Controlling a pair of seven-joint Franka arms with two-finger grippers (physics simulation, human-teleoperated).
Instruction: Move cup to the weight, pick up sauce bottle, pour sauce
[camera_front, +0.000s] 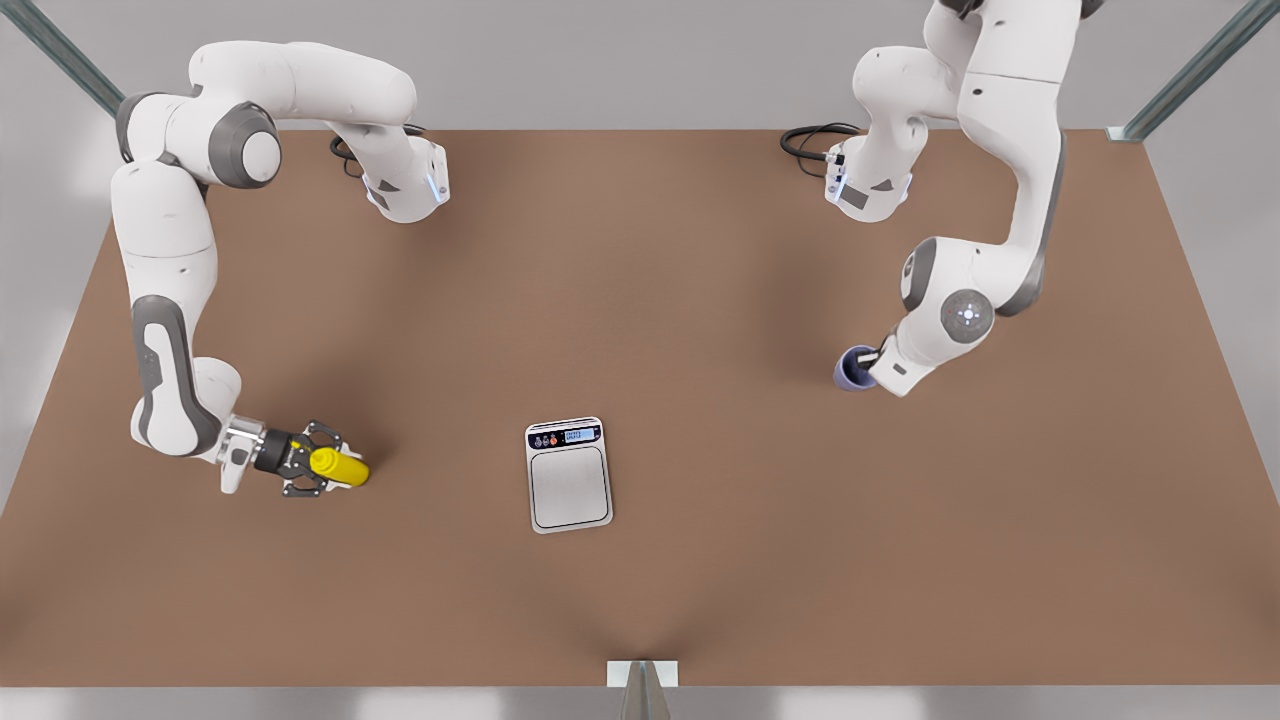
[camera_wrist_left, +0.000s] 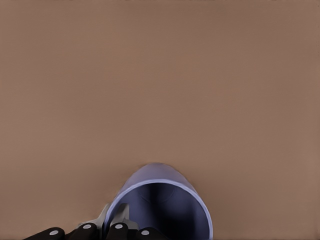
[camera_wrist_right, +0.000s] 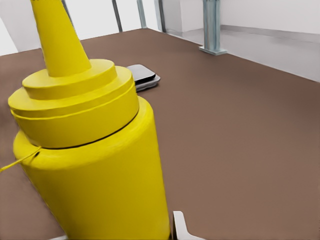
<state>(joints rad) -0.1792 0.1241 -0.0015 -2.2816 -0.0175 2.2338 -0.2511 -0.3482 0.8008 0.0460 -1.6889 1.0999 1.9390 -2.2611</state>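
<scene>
Counting across the brown tabletop (camera_front: 700, 300): one small lavender-blue tapered cup (camera_front: 852, 368) without a handle, one flat silver-grey rectangular digital scale (camera_front: 569, 475) with a dark display strip at one end, one bright yellow cylindrical squeeze bottle (camera_front: 340, 467) with a pointed nozzle, and two white arms.

Right gripper (camera_front: 322, 462), at the front view's left: spread wide enough to straddle the yellow bottle's body and clenched against its sides. In the right wrist view, bottle (camera_wrist_right: 95, 165) directly ahead of the gripper, with a pale finger (camera_wrist_right: 182, 227) touching its lower wall. Scale (camera_wrist_right: 142, 75) well beyond the bottle, past the nozzle.

Left gripper (camera_front: 878, 358), at the front view's right: right at the cup, mostly hidden under its own wrist. In the left wrist view, gripper (camera_wrist_left: 112, 227) touching the cup (camera_wrist_left: 165, 200) at the rim wall, clamped on it. Cup's open mouth facing the wrist camera, its inside dark, nothing seen in it.

Scale plate bare, well apart from both grippers, lying between them.
</scene>
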